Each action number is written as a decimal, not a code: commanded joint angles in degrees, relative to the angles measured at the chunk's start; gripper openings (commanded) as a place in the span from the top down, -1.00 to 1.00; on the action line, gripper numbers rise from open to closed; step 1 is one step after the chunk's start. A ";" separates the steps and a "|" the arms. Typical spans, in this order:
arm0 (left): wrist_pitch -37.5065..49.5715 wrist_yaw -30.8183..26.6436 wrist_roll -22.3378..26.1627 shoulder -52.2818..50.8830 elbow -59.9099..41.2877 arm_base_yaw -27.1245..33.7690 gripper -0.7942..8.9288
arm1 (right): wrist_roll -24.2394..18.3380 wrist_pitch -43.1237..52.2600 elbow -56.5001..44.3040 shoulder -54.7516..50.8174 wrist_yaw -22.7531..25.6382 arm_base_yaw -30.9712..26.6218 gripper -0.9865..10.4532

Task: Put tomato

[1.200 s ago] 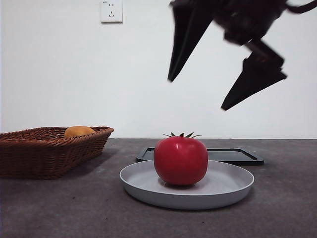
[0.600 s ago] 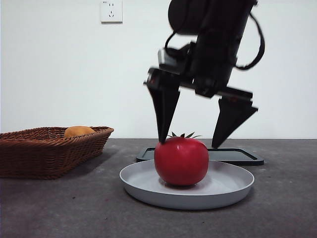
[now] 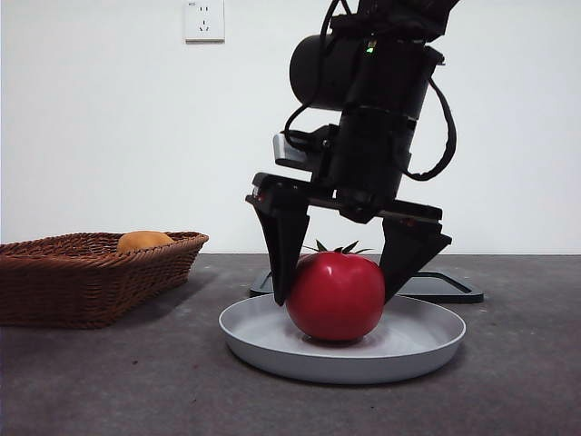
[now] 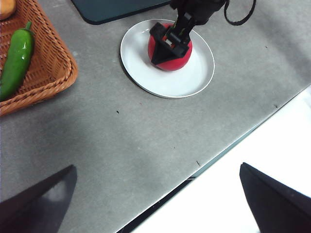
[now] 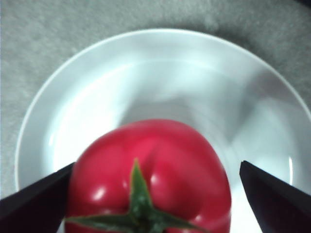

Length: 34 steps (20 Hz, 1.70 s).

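Observation:
The red tomato (image 3: pixel 336 295) with a green calyx sits upright on a light grey plate (image 3: pixel 427 350) near the table's front. My right gripper (image 3: pixel 335 301) has come down over it and stands open, one jaw on each side of the fruit at mid height, close to its skin. The right wrist view shows the tomato (image 5: pixel 150 170) between the jaws of this gripper (image 5: pixel 156 165), with the plate (image 5: pixel 146 63) beneath. My left gripper (image 4: pixel 158 166) hangs open and empty, high above the table, looking down at the tomato (image 4: pixel 182 59) and the plate (image 4: pixel 165 82).
A wicker basket (image 3: pixel 91 272) stands to the left, holding an orange-yellow fruit (image 3: pixel 143 241) and a green pepper (image 4: pixel 17 58). A dark flat tray (image 3: pixel 436 283) lies just behind the plate. The table's edge (image 4: pixel 233 141) runs close to the plate's side.
The right arm dropped from high above until its open jaws straddle the tomato. The tomato seems nudged slightly to the right on the plate.

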 commanded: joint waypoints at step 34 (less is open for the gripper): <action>1.99 -0.35 1.77 0.20 0.33 -0.42 -0.36 | -8.41 -4.17 41.83 27.08 -0.11 -16.41 0.48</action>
